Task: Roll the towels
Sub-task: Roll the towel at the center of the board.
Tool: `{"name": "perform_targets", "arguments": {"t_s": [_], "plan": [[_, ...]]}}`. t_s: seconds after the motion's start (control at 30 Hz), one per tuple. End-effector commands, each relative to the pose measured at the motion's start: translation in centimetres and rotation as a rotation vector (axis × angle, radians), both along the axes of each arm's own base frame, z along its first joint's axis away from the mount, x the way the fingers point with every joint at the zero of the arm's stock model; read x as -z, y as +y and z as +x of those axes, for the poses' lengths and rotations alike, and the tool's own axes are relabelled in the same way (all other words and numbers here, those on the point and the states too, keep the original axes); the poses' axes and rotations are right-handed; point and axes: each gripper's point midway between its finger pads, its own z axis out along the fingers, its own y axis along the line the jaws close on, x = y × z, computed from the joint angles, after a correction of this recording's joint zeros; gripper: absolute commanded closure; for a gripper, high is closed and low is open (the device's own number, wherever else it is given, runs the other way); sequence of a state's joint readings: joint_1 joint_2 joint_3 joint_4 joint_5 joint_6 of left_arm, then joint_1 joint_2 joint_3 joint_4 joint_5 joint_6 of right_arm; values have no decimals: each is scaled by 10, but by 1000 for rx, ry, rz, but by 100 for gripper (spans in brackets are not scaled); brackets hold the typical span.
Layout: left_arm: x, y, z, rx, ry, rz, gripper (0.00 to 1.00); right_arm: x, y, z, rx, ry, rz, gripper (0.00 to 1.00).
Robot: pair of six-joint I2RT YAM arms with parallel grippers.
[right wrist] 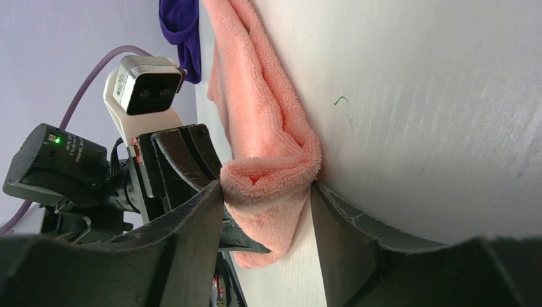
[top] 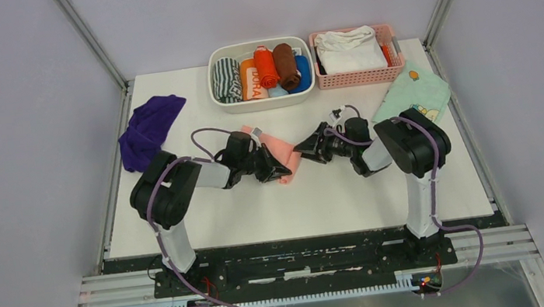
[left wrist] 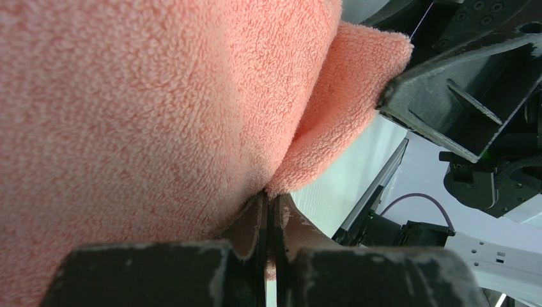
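Observation:
The salmon-pink towel (top: 285, 154) lies mid-table between my two grippers. In the left wrist view this pink towel (left wrist: 128, 109) fills most of the picture, and my left gripper (left wrist: 271, 199) is shut on its edge. Seen from above, the left gripper (top: 277, 171) is at the towel's near-left side. My right gripper (right wrist: 265, 188) has its fingers on both sides of the folded end of the pink towel (right wrist: 255, 109), closing on it. From above, the right gripper (top: 306, 149) is at the towel's right. The purple towel (top: 147, 130) lies crumpled at the far left, apart from both.
A white bin (top: 220, 97) with several rolled cloths stands at the back centre. Beside it, a pink basket (top: 357, 77) holds a white folded cloth (top: 350, 50). A mint-green printed cloth (top: 415, 97) lies at the right, near the right arm.

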State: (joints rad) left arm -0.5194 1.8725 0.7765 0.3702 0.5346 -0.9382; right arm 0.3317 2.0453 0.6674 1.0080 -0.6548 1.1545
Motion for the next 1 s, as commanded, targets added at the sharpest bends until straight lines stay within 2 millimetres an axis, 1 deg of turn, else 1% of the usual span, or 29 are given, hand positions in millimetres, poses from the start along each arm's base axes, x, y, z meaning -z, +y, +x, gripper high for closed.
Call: {"name": "perform_targets", "arguments": {"t_s": [0.0,0.23,0.3,0.33,0.4,0.43,0.5,0.6,0.63,0.73,0.8,0.87,0.97], "plan": [[32,18,-9,-62,93,99,96,26,-5,-5,0,40,-74,41],[32,18,-9,-60,95,96,96,46,-10,-11,-26,81,-231,52],[32,18,-9,-60,94,97,95,48,-11,-11,-32,90,-284,56],[32,19,-9,-61,92,102,95,53,-13,-16,-39,123,-322,59],[31,22,-10,-65,85,115,92,52,-15,-15,-47,127,-383,65],[31,23,-10,-65,80,120,92,53,-16,-18,-51,140,-418,69],[29,25,-10,-65,69,134,89,52,-23,-18,-43,161,-502,75],[25,30,-10,-63,49,162,81,50,-28,-24,-46,208,-594,84],[23,32,-11,-62,42,176,78,48,-31,-25,-44,223,-620,88],[7,38,-9,-63,-19,223,64,37,-37,-28,-35,256,-713,99],[-6,45,-4,-68,-113,297,57,29,-41,-29,-24,270,-769,100],[-24,46,-3,-58,-229,385,48,21,-42,-28,-21,280,-793,100],[-54,42,-1,-37,-439,550,41,12,-40,-27,-16,291,-794,99]]}}
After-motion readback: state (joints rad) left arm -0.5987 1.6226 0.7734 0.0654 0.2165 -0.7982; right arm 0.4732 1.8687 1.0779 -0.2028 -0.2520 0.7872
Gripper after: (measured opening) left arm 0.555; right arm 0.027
